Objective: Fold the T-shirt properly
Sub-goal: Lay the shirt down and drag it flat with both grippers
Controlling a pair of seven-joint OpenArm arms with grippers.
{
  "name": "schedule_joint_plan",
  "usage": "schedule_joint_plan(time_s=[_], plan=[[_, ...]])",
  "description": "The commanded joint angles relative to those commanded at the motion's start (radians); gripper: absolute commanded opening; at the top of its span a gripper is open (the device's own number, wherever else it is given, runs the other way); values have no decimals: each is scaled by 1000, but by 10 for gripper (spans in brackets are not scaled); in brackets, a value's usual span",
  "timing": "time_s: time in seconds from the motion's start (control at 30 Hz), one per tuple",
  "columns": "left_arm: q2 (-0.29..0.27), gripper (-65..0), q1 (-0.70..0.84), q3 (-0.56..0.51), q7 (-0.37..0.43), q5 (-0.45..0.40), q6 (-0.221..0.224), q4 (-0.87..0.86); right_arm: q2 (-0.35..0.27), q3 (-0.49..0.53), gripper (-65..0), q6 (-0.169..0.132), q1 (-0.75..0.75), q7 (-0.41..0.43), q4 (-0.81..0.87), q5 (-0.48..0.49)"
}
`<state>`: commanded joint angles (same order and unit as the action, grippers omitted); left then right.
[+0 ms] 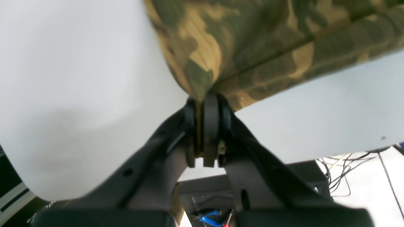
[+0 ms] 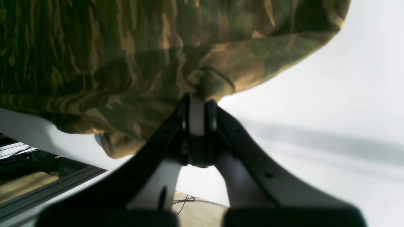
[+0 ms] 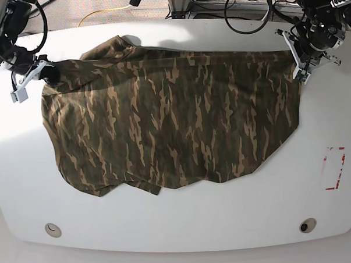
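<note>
Gripping the T-shirt's left corner in the base view, the right gripper has its jaws pressed together on a bunched fold of camouflage cloth, which its wrist view shows pinched between the pads. The T-shirt lies spread flat across the middle of the white table, its lower edge rumpled and curling toward the near side. At the shirt's far right corner, the left gripper is likewise clamped on the fabric's edge, some way from a red-and-white marker on the table.
</note>
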<state>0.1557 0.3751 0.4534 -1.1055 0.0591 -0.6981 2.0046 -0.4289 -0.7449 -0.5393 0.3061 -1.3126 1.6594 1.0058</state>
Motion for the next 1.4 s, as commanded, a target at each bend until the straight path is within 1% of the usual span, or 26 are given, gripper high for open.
schedule_joint_plan(time_s=[0.1, 0.17, 0.23, 0.3, 0.37, 0.47, 0.53, 0.7, 0.77, 0.9, 1.03, 1.13, 1.23, 1.33, 1.4], plan=[[6, -650, 8, 5, 0, 0, 0, 0, -3, 0, -650, 0, 9, -2, 0, -2], [37, -650, 52, 18, 6, 3, 0, 0, -5, -2, -650, 0, 43, -2, 0, 5], [44, -650, 81, 40, 6, 6, 0, 0, -5, -5, -650, 0, 75, -2, 0, 6], [44, -650, 95, 64, 8, 6, 0, 0, 0, -29, -650, 0, 109, -2, 0, 6], [44, -650, 95, 78, 8, 6, 0, 0, 5, -43, -650, -6, 130, -2, 2, 6], [43, -650, 95, 81, 8, 6, 0, 0, 9, -49, -650, -9, 143, -2, 2, 6], [40, -650, 89, 81, 8, 6, 0, 0, 25, -51, -650, -9, 140, 0, 2, 6], [0, -650, 14, 84, 6, 0, 0, 0, 41, -51, -650, -9, 98, 0, 34, 6], [0, -650, -20, 80, 6, 0, 0, 0, 43, -51, -650, -9, 83, 0, 63, 6], [0, -650, -100, 80, 2, -2, 0, -3, 69, -44, -650, -2, 18, 0, 66, -2], [0, -650, -141, 80, 3, -2, 0, -23, 77, -43, -650, -2, -25, 0, 64, -3], [0, -650, -199, 81, 0, -2, 0, -48, 77, -43, -650, 0, -64, 0, 63, -5], [5, -650, -239, 81, 2, -2, 0, -86, 77, -41, -650, 0, -121, 0, 26, -41], [5, -650, -276, 80, 3, -2, 0, -127, 77, -41, -650, -9, -178, 0, -26, -80], [6, -650, -304, 80, 5, -2, 0, -166, 75, -41, -650, -9, -219, 2, -72, -97]])
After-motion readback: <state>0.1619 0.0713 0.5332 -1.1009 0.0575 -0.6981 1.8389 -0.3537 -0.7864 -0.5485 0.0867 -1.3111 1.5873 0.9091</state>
